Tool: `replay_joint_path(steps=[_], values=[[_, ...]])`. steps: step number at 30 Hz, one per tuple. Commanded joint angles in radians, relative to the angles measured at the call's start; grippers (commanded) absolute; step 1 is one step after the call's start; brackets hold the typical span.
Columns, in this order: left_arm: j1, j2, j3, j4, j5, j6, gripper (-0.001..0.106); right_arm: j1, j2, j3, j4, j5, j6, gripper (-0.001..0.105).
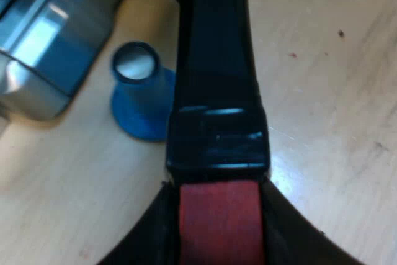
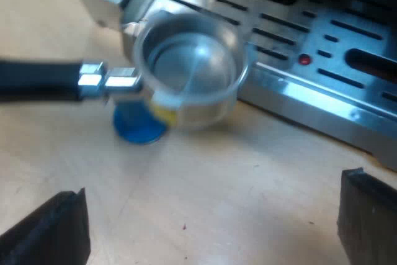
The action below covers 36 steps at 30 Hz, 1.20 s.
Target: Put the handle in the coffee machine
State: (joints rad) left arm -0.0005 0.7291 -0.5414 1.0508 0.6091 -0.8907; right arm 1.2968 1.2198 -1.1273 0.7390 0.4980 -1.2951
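The metal holder (image 2: 189,69) hangs in the air with its round basket open upward, just beside the front corner of the espresso machine (image 2: 298,35) and over the base of the blue tamper (image 2: 138,127). Its dark handle (image 1: 214,60) runs roughly level with the wooden table (image 1: 335,91). The long axis goes from the red end (image 1: 217,206), straight out from the claw, to the basket at the far end by the machine's slotted drip tray (image 2: 347,66). The left gripper (image 1: 218,240) is clamped on the holder at that red end, with a black finger (image 1: 146,240) pressed to each side. The handle therefore sticks out ahead of the fingertips in line with the arm's reach. The left arm looks down at a slant over the table, with the handle passing close beside the tamper. The tamper stands upright on its wide foot with its silvery top facing up, near the machine's steel corner (image 1: 49,35) but apart from it. The right gripper (image 2: 211,228) hovers above bare table, aimed down and forward at the basket. Its two fingers (image 2: 56,228) are spread wide with nothing between them. It sits well clear of the holder, which lies crosswise to it, with the handle leading away to one side.
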Motion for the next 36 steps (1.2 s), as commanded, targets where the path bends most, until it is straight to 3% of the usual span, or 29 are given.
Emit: replay_joint_path(steps=[1, 5, 13, 18, 31, 36], values=[[0.029, -0.002, -0.023, -0.008, 0.064, 0.025, 0.000, 0.028, -0.009, -0.010, -0.002, 0.055, -0.010, 0.082], [0.058, -0.002, -0.026, -0.003, 0.071, 0.066, 0.000, 0.083, -0.009, -0.010, -0.015, 0.201, 0.002, 0.082], [0.097, 0.002, -0.026, 0.003, 0.122, 0.135, 0.000, 0.129, -0.009, -0.010, -0.120, 0.366, 0.003, 0.082], [0.097, 0.033, -0.026, 0.003, 0.136, 0.141, 0.000, 0.129, 0.015, -0.008, -0.163, 0.397, -0.001, 0.082], [0.104, 0.293, -0.165, 0.130, 0.144, 0.347, 0.000, 0.129, 0.140, -0.008, -0.303, 0.494, -0.005, 0.082], [0.181, 0.362, -0.209, 0.113, 0.155, 0.402, 0.000, 0.129, 0.195, -0.008, -0.401, 0.547, -0.031, 0.082]])
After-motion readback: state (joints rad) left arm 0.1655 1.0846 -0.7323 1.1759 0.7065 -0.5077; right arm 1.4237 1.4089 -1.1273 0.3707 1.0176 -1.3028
